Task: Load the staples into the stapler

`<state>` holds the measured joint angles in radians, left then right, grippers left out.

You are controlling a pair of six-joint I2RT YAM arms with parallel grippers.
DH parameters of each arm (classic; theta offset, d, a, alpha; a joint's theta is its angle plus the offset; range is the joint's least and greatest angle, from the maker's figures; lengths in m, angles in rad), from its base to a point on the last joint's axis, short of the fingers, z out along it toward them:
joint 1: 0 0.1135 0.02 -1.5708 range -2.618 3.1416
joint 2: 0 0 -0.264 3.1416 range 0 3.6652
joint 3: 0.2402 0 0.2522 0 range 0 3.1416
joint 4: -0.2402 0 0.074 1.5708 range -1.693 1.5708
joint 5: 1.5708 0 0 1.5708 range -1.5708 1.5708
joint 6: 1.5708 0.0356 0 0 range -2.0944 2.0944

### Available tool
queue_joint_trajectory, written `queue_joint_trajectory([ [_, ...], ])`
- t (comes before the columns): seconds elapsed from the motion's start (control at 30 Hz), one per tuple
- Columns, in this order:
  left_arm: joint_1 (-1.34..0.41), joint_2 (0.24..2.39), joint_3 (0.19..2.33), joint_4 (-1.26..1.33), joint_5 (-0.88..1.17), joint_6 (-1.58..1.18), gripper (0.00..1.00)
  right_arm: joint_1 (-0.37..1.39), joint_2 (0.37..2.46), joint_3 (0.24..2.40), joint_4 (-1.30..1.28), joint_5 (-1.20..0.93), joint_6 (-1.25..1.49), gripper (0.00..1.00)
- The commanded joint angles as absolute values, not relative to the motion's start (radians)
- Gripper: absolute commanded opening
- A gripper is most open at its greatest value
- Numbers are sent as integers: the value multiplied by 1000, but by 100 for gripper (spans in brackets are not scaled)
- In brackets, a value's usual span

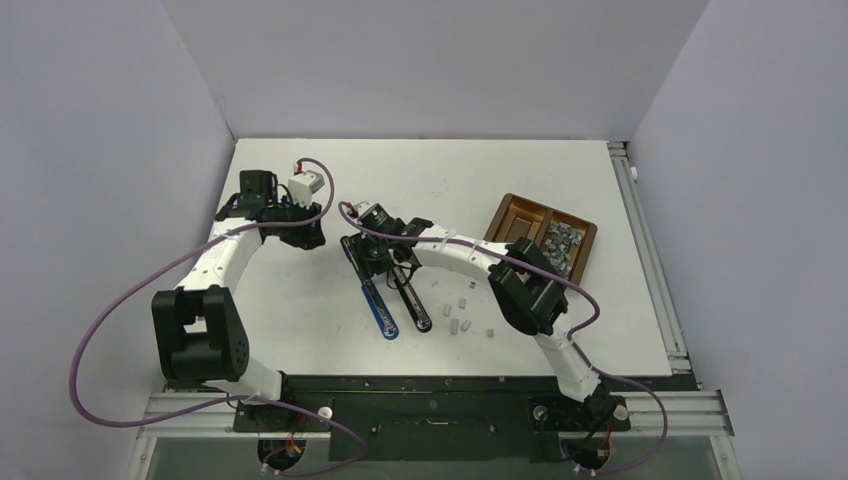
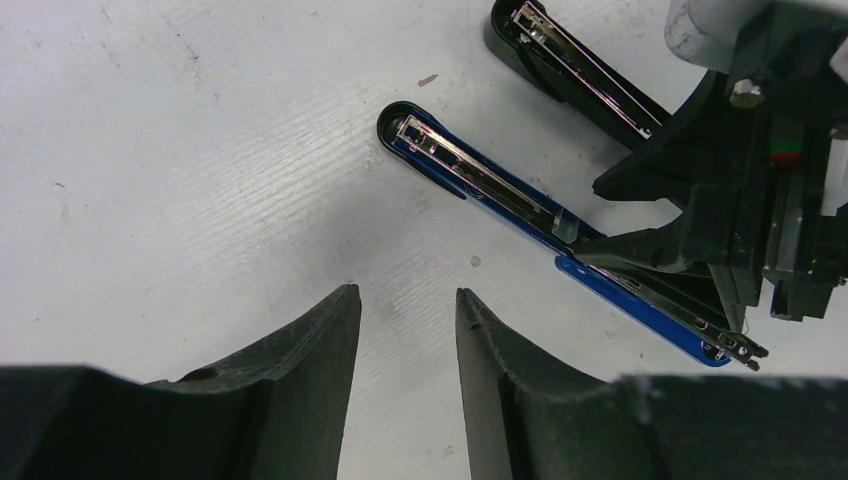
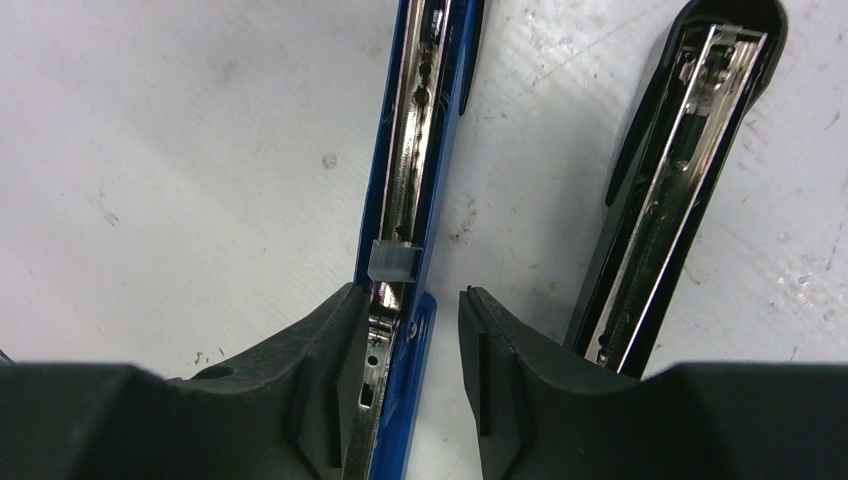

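A blue stapler lies open on the table, its metal channel facing up. A small silver-grey staples block sits in that channel; it also shows in the left wrist view. My right gripper is open and low over the stapler's rear part, just behind the block, with the rail between its fingers. It holds nothing. A black stapler lies open beside it. My left gripper is open and empty over bare table, left of the blue stapler.
A brown two-compartment tray at the right holds several staple blocks. Loose staple blocks lie right of the black stapler. Walls close in the table at the back and sides. My right gripper fills the left wrist view's right side.
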<state>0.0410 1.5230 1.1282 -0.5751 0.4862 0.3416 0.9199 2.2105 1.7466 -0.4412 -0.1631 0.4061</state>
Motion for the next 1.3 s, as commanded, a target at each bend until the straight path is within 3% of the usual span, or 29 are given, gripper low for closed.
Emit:
queue_joint_trajectory([
  [0.0,44,1493,1131,-578,509,348,37,924,2222,1821,-396,-141,397,37],
  [0.53,46,1455,1119,-578,527,362,38,926,2308,1921,-473,-133,385,25],
  [0.8,46,1428,1115,-581,529,364,38,927,2277,1914,-478,-126,387,12],
  [1.27,49,1385,1087,-576,537,375,38,949,2182,1894,-497,-86,398,10],
])
